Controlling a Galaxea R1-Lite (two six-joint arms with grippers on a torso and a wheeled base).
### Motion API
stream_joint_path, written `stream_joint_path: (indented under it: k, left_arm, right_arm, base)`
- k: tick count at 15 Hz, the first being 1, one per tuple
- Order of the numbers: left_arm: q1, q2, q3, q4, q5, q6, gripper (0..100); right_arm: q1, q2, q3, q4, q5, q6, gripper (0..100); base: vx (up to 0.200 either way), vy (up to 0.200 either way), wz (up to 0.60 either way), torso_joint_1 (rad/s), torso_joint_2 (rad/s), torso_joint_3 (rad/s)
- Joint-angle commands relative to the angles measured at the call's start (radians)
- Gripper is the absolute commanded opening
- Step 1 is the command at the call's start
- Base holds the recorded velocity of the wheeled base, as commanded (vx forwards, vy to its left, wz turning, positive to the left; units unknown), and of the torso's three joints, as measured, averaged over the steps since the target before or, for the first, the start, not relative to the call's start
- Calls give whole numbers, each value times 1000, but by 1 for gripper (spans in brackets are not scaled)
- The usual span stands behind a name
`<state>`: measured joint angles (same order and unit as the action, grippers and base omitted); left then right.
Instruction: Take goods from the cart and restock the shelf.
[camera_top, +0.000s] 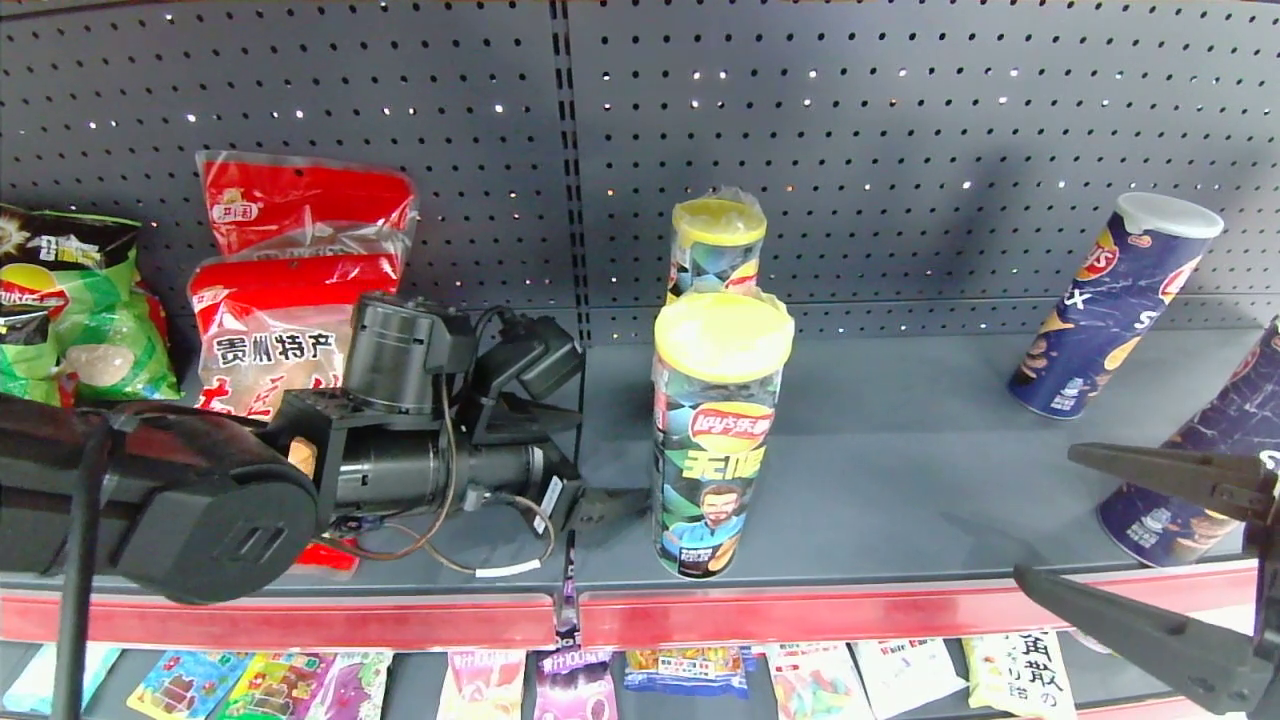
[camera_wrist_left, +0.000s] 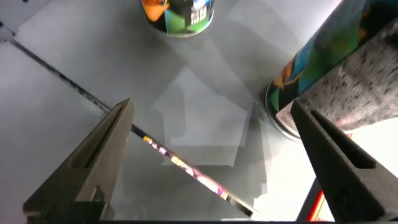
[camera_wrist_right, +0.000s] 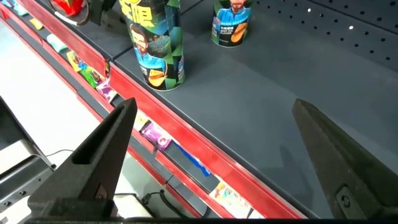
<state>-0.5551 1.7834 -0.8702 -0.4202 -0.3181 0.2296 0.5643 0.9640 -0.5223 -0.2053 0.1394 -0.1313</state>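
Observation:
Two yellow-lidded chip cans stand upright on the grey shelf (camera_top: 880, 470), a front can (camera_top: 715, 440) and a back can (camera_top: 715, 245) by the pegboard. My left gripper (camera_top: 610, 505) lies low over the shelf just left of the front can, open and empty. In the left wrist view, the left gripper (camera_wrist_left: 211, 106) has bare shelf between its fingers, with the front can (camera_wrist_left: 317, 62) beside one finger and the back can (camera_wrist_left: 180, 12) farther off. My right gripper (camera_top: 1042, 513) hangs open and empty at the shelf's front right; the right wrist view shows this gripper (camera_wrist_right: 211, 118) over the shelf, with the front can (camera_wrist_right: 155, 43) beyond.
Red snack bags (camera_top: 290, 280) and a green bag (camera_top: 70, 310) fill the shelf's left. A blue can (camera_top: 1110, 305) stands toward the back at right, and another blue can (camera_top: 1190, 470) sits partly behind my right gripper. A red strip (camera_top: 800, 605) edges the shelf. Packets (camera_top: 690, 670) lie on a shelf below.

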Motion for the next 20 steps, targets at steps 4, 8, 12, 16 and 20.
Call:
stream_joint_path:
  k: [4,8,12,16,20]
  left_arm:
    - [35,-125,129,0,11,-1,100]
    - [37,-403,329,9,76,-13,100]
    - [73,-754,501,116,217,-78,100]
    - [176,-1179,528,498,350,-139,100]
    - [376,-1326,545,643,432,-203,100]
  right_arm:
    - [-1,2,18,-2,-1,5,100]
    - [-35,-24,64,-9,0,5,100]
    - [-64,-110,108,-6,-3,7,100]
    - [-96,-380,266,1,-20,7,100]
    - [-267,-551,277,179,-172,78,100]
  base:
    - [0,0,0,0,0,0]
    - [0,0,0,0,0,0]
    - [0,0,0,0,0,0]
    - [0,0,0,0,0,0]
    - [0,0,0,0,0,0]
